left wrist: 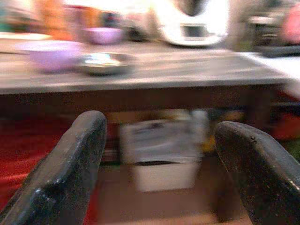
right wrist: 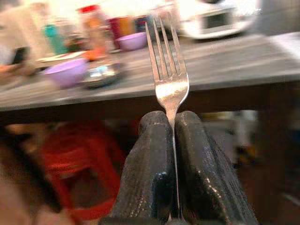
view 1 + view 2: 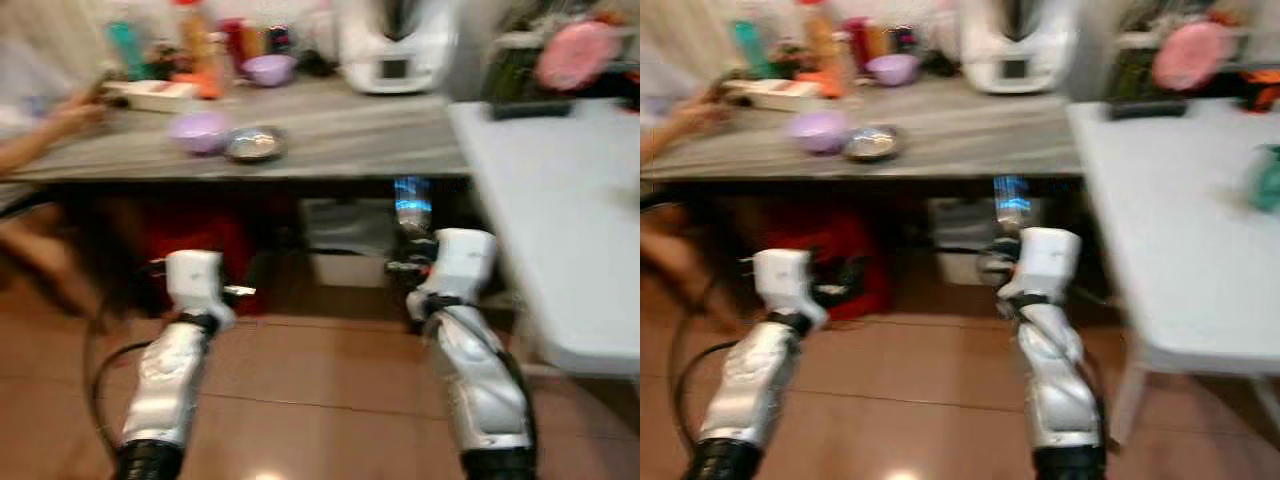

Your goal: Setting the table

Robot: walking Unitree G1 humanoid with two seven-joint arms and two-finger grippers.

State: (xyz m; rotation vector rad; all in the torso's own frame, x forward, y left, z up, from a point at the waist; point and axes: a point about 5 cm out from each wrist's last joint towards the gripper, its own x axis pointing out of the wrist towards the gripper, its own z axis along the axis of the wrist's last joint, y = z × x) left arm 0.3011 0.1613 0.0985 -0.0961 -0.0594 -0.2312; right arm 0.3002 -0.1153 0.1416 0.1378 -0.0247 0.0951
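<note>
My right gripper (image 2: pixel 171 117) is shut on a silver fork (image 2: pixel 168 75), its tines sticking up past the fingertips toward the grey wooden table (image 3: pixel 330 135). In the head views the fork (image 3: pixel 410 205) shows as a bright blur ahead of my right wrist, below the table edge. My left gripper (image 1: pixel 159 136) is open and holds nothing, its two black fingers spread wide. On the table stand a purple bowl (image 3: pixel 200 130) and a metal bowl (image 3: pixel 255 145), with a second purple bowl (image 3: pixel 268 69) farther back.
A white table (image 3: pixel 560 200) runs along the right. A white kitchen appliance (image 3: pixel 395 45), bottles (image 3: pixel 200 40) and a tray (image 3: pixel 150 93) crowd the back of the grey table. A person's arm (image 3: pixel 40 135) reaches in at the left. A red stool (image 3: pixel 190 245) and boxes (image 3: pixel 345 235) sit under the table.
</note>
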